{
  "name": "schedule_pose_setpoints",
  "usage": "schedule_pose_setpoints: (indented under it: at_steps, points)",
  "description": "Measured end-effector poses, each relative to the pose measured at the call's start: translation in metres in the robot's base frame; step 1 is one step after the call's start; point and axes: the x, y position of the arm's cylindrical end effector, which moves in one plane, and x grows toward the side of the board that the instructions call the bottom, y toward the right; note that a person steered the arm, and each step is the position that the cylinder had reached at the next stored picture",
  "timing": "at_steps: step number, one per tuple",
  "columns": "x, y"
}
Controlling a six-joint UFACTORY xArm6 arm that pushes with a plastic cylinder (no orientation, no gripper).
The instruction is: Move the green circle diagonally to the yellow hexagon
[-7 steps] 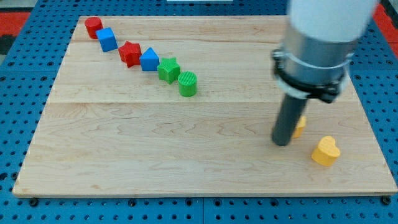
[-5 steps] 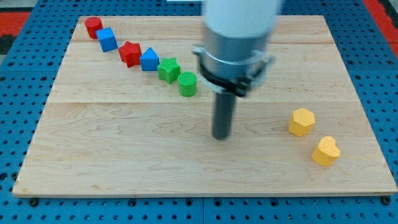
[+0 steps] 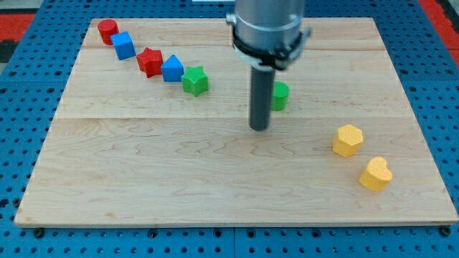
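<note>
**Tip beside the green circle, mid-worktop**

Camera view: my tip [image 3: 259, 128] rests on the wooden worktop [image 3: 143, 172] near its middle. The end effector is a plain dark rod, so it has no jaws to stand wide or narrow, and it holds nothing. The green circle [image 3: 280, 95] sits just to the view's right of the rod and a little toward the view's top of the tip; the rod hides its left side, and I cannot tell whether the two touch. The yellow hexagon [image 3: 348, 140] lies toward the view's lower right of the green circle, well apart from it, with the yellow heart [image 3: 376, 174] just beyond, nearer the view's bottom right. A diagonal row runs down from the view's top left: red circle [image 3: 107, 31], blue cube [image 3: 123, 45], red star [image 3: 150, 61], blue triangle [image 3: 172, 69] and green star [image 3: 194, 80], each close beside the next. The green star is well to the view's left of the rod
</note>
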Motion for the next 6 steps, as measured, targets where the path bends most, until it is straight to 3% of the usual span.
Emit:
schedule_pose_setpoints:
  at_steps: [1, 2, 3, 4, 6]
  points:
    - [-0.07, 0.074]
    - [-0.121, 0.024]
    - [-0.089, -0.033]
    - [-0.063, -0.026]
    - [-0.121, -0.019]
